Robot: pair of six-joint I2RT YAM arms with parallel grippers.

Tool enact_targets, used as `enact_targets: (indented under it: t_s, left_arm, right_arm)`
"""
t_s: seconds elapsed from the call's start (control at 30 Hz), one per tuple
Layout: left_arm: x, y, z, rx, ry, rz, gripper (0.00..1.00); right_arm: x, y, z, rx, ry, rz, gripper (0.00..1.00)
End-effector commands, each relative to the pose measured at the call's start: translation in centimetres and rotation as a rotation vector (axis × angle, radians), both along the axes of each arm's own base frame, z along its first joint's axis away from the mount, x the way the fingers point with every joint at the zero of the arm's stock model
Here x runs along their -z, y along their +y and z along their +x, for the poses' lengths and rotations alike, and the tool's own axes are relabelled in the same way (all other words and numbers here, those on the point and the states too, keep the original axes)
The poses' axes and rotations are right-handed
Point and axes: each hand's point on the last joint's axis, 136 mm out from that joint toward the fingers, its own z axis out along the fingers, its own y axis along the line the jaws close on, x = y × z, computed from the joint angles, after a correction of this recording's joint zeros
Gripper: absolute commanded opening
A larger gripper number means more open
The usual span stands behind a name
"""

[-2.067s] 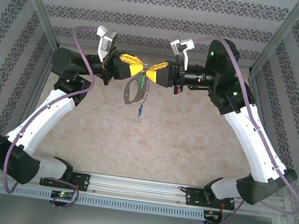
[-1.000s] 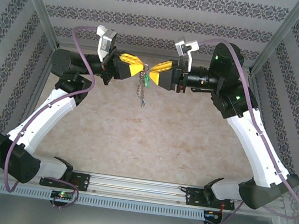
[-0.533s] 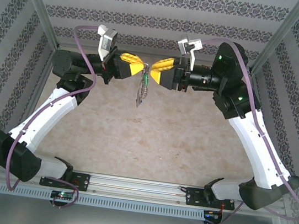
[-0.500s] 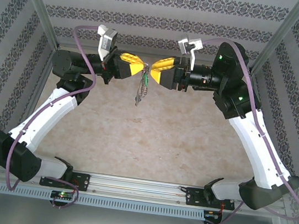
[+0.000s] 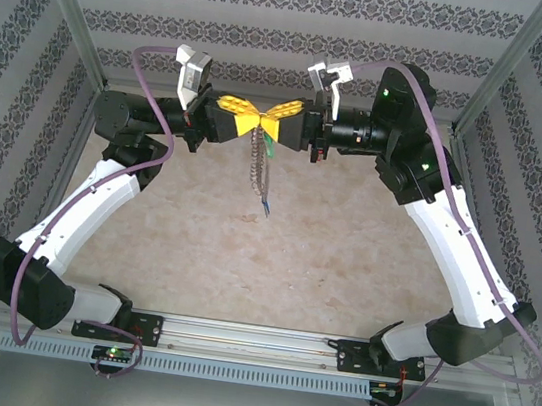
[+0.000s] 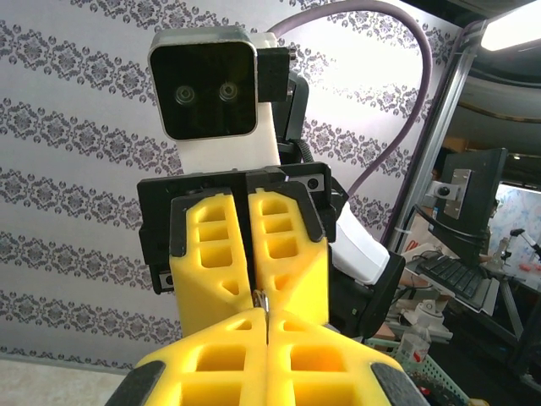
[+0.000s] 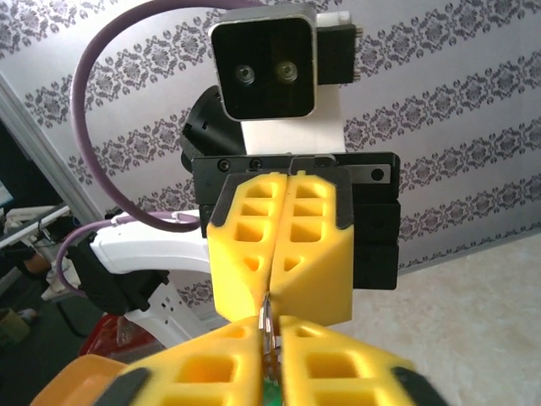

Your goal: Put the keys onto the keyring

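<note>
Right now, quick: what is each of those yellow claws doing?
Left gripper: closed, apparently pinching the keyring, which dangles below.
Right gripper: closed on the green-tagged key.

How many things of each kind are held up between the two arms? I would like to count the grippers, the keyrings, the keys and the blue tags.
grippers: 2, the left gripper and the right gripper
keyring: 1
key, with a green tag: 1
blue tag: 1
Total: 5
</note>
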Motion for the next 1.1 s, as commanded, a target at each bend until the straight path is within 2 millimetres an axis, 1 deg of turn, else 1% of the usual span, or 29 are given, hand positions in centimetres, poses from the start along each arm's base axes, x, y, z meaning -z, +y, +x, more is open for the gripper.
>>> enact_targets:
  t_s: [0.0,0.03,0.2,0.4,0.47,0.57,0.6,0.67,0.7,0.77,0.87,1.07]
  left_arm:
    - [-0.8,0.7,-0.9,-0.020,-0.068,-0.023,0.00]
    - [-0.7,0.7,-0.9,-0.024,-0.068,-0.019,0.00]
    - [0.0,0.5,-0.5,-0.034,-0.060,0.007,0.00]
    - [1.6,0.4,0.2,-0.073,-0.044,0.050,0.00]
    - [1.8,0.3,0.3,-0.079,-0.041,0.056,0.05]
    - [2.3,0.2,0.5,-0.085,-0.035,0.073,0.19]
    - [2.4,0.2,0.6,-0.089,-0.034,0.078,0.23]
    - [2.7,0.2,0.7,-0.092,-0.032,0.087,0.24]
    - [2.8,0.2,0.8,-0.095,-0.029,0.092,0.23]
    - [3.1,0.1,0.8,-0.094,-0.028,0.101,0.16]
    - [3.0,0.1,0.6,-0.086,-0.032,0.101,0.00]
    - [2.4,0.2,0.2,-0.066,-0.041,0.068,0.00]
  right_arm:
    - [-0.9,-0.1,-0.7,-0.007,-0.050,0.002,0.04]
    - [-0.8,-0.1,-0.7,-0.003,-0.054,-0.002,0.00]
    - [-0.6,-0.3,-0.5,0.034,-0.079,-0.043,0.00]
    - [0.4,-0.1,-0.2,0.104,-0.137,-0.146,0.00]
    - [0.7,0.0,-0.1,0.121,-0.148,-0.180,0.00]
    - [1.1,0.5,-0.4,0.103,-0.149,-0.215,0.00]
    - [1.2,0.7,-0.6,0.096,-0.154,-0.224,0.00]
    - [1.3,0.9,-0.8,0.088,-0.161,-0.242,0.00]
    - [1.4,1.0,-0.9,0.084,-0.164,-0.252,0.00]
    - [1.3,1.2,-1.2,0.075,-0.170,-0.263,0.00]
    - [1.6,1.4,-1.3,0.069,-0.165,-0.284,0.00]
    - [1.8,1.4,-1.2,0.074,-0.161,-0.289,0.00]
